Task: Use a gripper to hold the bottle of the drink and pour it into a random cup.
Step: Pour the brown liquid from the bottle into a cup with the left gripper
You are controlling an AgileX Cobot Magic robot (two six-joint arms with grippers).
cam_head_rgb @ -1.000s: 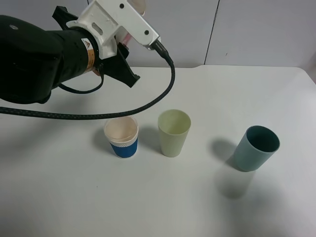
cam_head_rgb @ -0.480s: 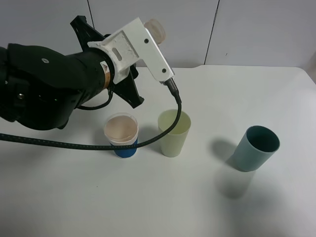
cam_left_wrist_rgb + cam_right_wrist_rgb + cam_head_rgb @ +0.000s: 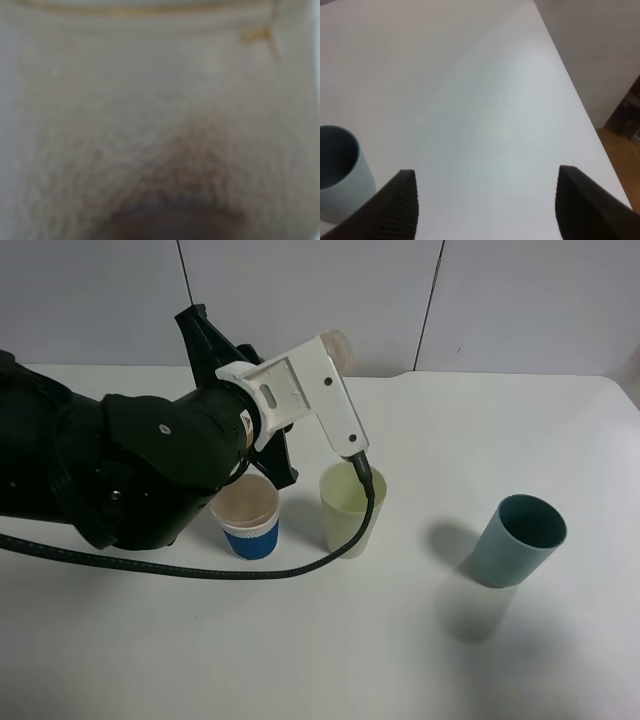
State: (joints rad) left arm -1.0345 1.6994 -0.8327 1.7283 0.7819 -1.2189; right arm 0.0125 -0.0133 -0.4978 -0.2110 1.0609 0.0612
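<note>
Table, white and flat, stands by pale grey wall panels. The black left gripper squeezes the small clear plastic bottle, up in the air near the pale yellow-green plastic cup. It lies almost sideways, with its pale end pointing right and a bit up.

The exterior high camera sits above the near side of the desk and looks steeply down and across it to the grey panelled wall behind, taking in the whole worktop from a middle distance.

The left wrist camera is so close to a pale surface that blur fills the picture.

The right wrist camera looks down past its own two dark fingers, fairly near the desk, toward a desk edge.

It shares with the high view the teal tumbler and the bare desk around it.
</note>
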